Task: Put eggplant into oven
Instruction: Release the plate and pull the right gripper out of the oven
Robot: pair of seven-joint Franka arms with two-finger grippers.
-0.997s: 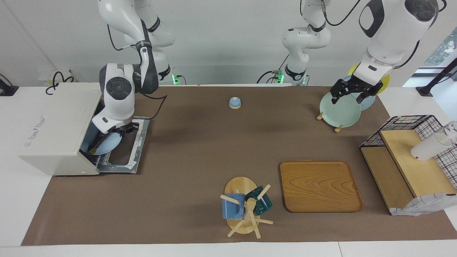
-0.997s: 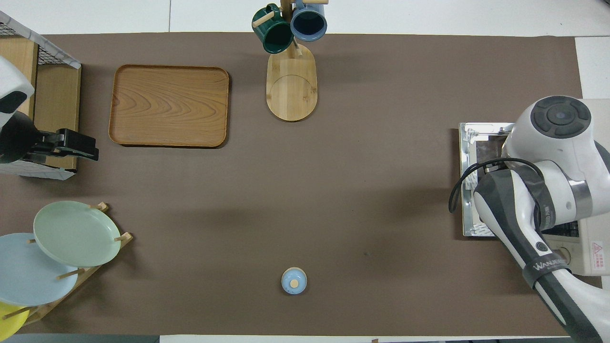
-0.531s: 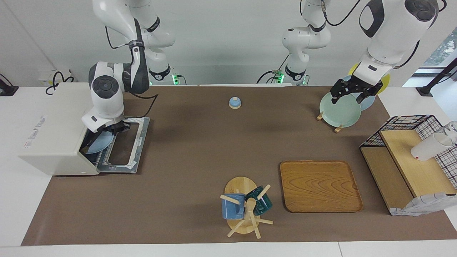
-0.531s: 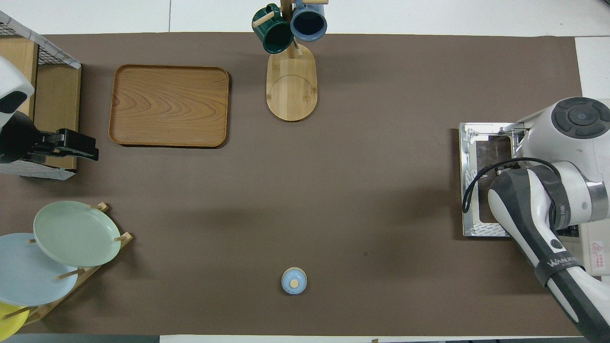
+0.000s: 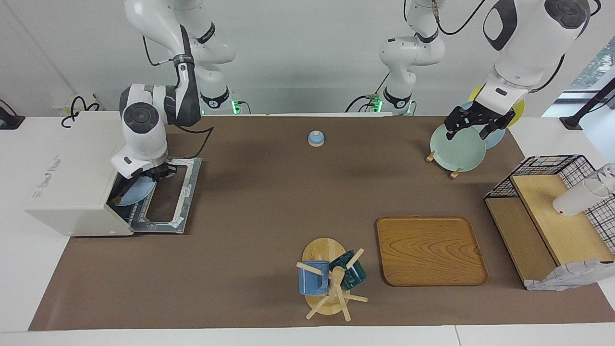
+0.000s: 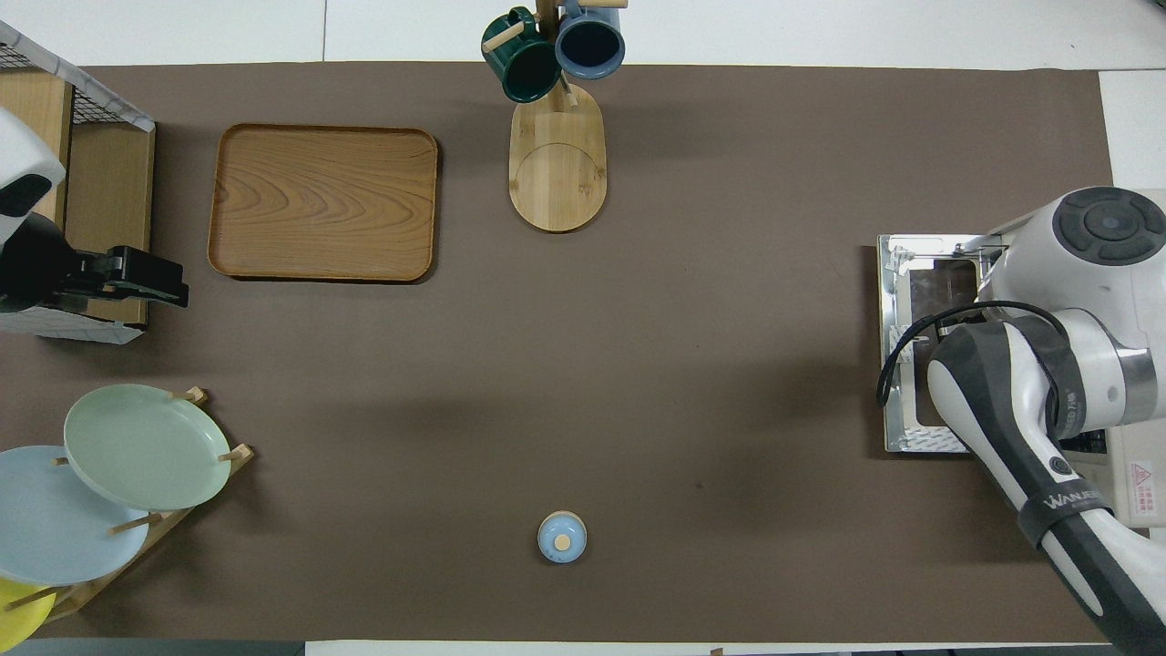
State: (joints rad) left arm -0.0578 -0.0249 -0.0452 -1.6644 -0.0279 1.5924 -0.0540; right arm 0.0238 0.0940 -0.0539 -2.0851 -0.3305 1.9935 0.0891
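Facing view shows my right gripper [image 5: 144, 177] at the mouth of the oven [image 5: 72, 175], over its dropped door [image 5: 175, 202] and a blue plate [image 5: 132, 194], finger state and the eggplant impossible to make out, while my left gripper [image 5: 473, 126] waits open high between the shelf and the green plate [image 5: 456, 151].

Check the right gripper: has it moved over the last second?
Yes. The right gripper has gone deeper into the oven mouth, away from the open door, mostly in the first half-second.

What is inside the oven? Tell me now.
A blue plate shows in the oven mouth, under the right gripper. No eggplant visible; arm and casing hide the rest.
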